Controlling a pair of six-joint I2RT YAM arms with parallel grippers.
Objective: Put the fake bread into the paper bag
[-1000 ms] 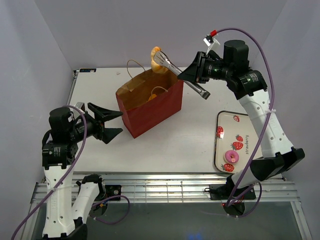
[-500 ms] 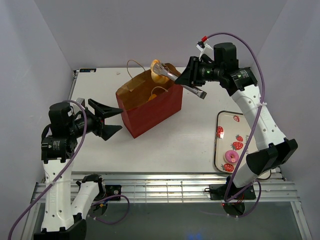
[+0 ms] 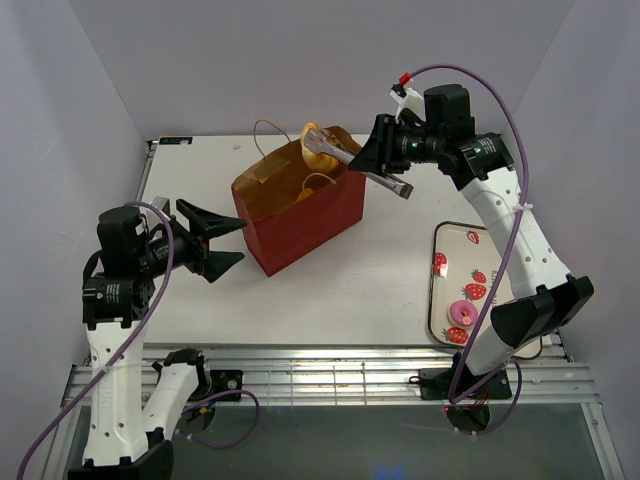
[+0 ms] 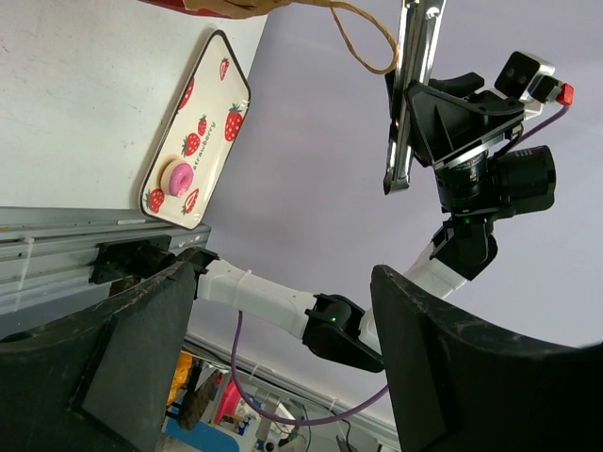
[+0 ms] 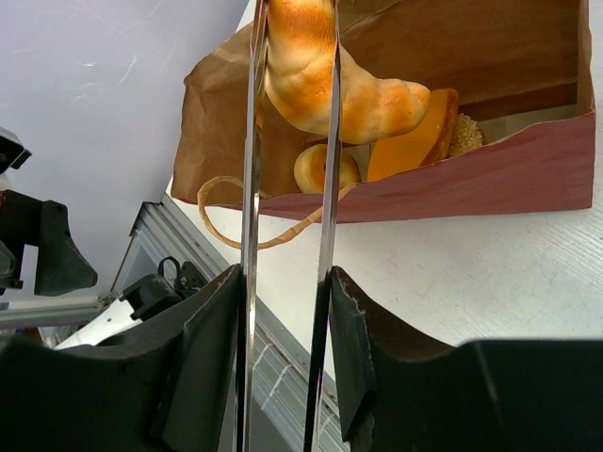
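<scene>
A white desk [image 3: 380,270] sits boxed in by plain pale-lilac walls: a back wall [image 3: 300,60], a left wall [image 3: 60,120] and a right wall [image 3: 600,140]. Silver metal rails [image 3: 330,380] run along its near edge, with a dark glossy surface [image 3: 350,440] below them. The light is soft and even, leaving only faint shadows.

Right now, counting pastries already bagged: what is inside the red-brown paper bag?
Visible in the red-brown paper bag: a golden rounded pastry, a flat orange piece, a speckled tan piece. The glossy croissant in silver tongs is at the opening. Its wall hides the bottom.
</scene>
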